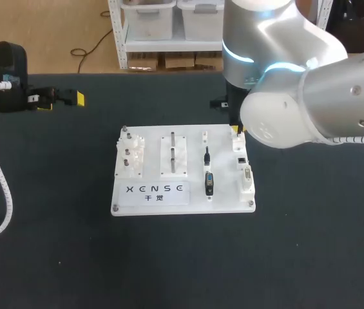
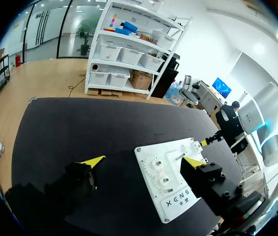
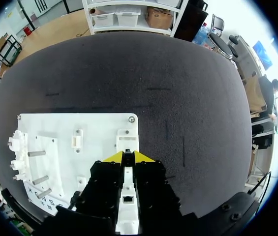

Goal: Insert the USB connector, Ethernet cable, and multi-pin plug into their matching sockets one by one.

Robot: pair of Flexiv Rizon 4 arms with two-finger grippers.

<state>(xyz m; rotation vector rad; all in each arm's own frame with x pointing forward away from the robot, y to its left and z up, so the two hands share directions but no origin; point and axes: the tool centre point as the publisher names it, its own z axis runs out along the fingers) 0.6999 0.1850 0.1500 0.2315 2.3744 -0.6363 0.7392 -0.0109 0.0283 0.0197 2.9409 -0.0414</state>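
Sockets line the white plastic board's right column under the right gripper, whose hold I cannot tell; two black plugs lie front-to-back just left of it. The left gripper, spread empty, hangs well apart, so the right arm is nearer.

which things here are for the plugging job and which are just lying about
For the job: white board, its socket column, thin black plug, larger black connector, right gripper over the far corner.
Just there: gear pegs, metal posts, left gripper off the board.
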